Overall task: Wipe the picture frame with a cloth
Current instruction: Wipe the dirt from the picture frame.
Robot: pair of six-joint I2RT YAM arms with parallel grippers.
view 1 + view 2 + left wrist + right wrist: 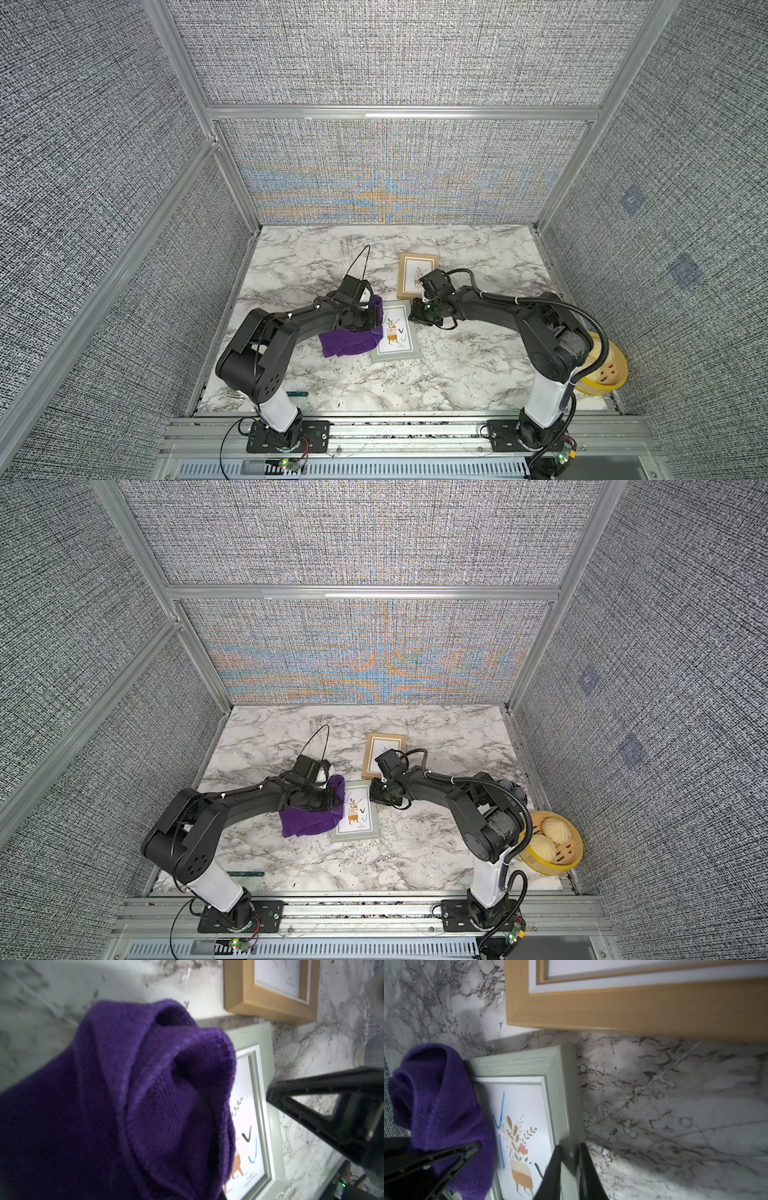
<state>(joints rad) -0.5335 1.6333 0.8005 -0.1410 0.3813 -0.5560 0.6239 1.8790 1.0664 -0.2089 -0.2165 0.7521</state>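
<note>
Both right pincer (pixel 570 1146) jaws astride picture frame (pixel 556 1084), wrist view only

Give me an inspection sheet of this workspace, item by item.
Surface: marble-patterned tabletop.
Job's things: purple cloth partly over the grey-green frame, pen marks on its glass; wooden frame flat behind it.
Clutter: yellow steamer basket with buns at the right edge; teal stick near the left base.
Grippers: left gripper shut on the purple cloth; right gripper shut on the grey-green frame's edge.
Cables: black loop at the left wrist; corrugated hose along the right arm.
Surroundings: grey fabric panels in aluminium rails.
</note>
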